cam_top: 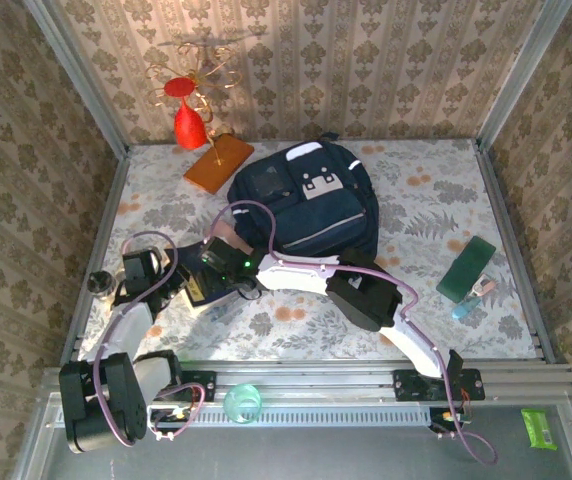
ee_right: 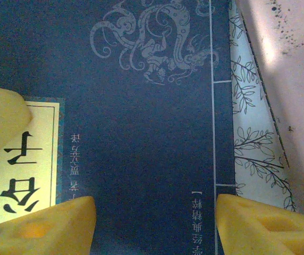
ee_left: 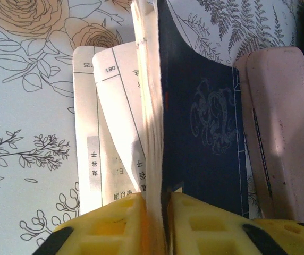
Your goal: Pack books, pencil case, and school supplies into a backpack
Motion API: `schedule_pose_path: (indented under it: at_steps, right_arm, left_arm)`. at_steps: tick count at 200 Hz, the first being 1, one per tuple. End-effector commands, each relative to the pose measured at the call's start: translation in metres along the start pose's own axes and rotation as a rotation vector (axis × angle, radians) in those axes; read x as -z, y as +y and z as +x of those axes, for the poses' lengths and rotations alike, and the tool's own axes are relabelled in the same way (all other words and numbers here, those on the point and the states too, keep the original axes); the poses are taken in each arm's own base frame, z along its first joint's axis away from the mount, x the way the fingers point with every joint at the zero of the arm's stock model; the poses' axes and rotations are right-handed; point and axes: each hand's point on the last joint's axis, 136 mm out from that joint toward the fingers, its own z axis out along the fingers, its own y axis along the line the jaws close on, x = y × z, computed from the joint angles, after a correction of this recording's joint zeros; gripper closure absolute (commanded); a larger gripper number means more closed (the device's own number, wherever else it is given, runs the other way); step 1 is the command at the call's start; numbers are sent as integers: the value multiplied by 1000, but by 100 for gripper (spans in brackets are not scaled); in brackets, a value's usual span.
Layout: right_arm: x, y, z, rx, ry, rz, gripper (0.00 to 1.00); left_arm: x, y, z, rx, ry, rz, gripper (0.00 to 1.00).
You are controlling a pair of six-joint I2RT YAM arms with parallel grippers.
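item: navy book [ee_left: 205, 133], lower left of centre in the top view, just beside the pink pencil case [ee_left: 279, 138]. judged light, floppy; pages fan loose, so you'd grip near the spine. left pincer [ee_left: 165, 212] clamped on its edge; right pincer [ee_right: 152, 228] wide above the cover. backpack [cam_top: 306, 200]: contents hidden.

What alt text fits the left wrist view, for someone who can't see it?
The left gripper pinches a navy book by its raised cover and pages, seen edge-on. White pages fan to the left, and a pale-pink pencil case lies to the right, on a floral tablecloth.
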Motion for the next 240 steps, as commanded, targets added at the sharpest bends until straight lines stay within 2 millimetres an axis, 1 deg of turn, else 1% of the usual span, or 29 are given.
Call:
schedule_pose_path:
  at_steps: [1,28,50,66,85,100,108,128,144,164,180,194,206,216,231,240]
  right_arm:
    - [-9,-12,29,-5,78,28,37]
    - [0,-7,20,5,63,6,36]
    - [16,0,7,22,49,-32,34]
    - [37,3,-7,32,31,-60,33]
    - [71,4,-26,45,-8,-110,31]
    - [99,-2,-38,46,-26,-155,30]
    - [118,-7,-46,45,-38,-177,29]
    - [158,-31,-61,0,-54,-241,26]
    - [184,-46,-68,-72,-63,-337,16]
    - [210,-54,-77,-150,-79,-470,7]
    - [226,-62,-84,-189,-109,-531,2]
    - [239,-63,-89,-211,-146,-583,0]
    - [246,-57,-92,-222,-171,-635,0]
    - [248,-51,-94,-241,-181,-678,0]
    - [245,-52,-95,-269,-194,-702,0]
    - [245,-52,-95,-280,-207,-720,4]
  left_arm:
    - [1,-6,4,-19,7,26,85]
    - [4,-4,1,-26,-16,13,94]
    - [9,-6,-4,-40,-37,10,100]
    - [18,-15,-11,-47,-60,33,100]
    - [36,-34,-22,-57,-97,83,100]
    - [53,-55,-32,-72,-132,151,100]
    - [63,-68,-36,-81,-144,199,100]
    - [89,-108,-42,-115,-145,346,100]
    - [110,-141,-45,-145,-135,469,100]
    - [139,-183,-48,-195,-138,609,100]
    - [159,-212,-47,-242,-145,697,100]
    - [168,-233,-43,-262,-129,768,100]
    - [169,-248,-36,-265,-93,821,100]
    - [168,-259,-31,-266,-65,863,100]
    - [166,-271,-25,-260,-40,907,100]
    - [164,-276,-23,-252,-31,927,100]
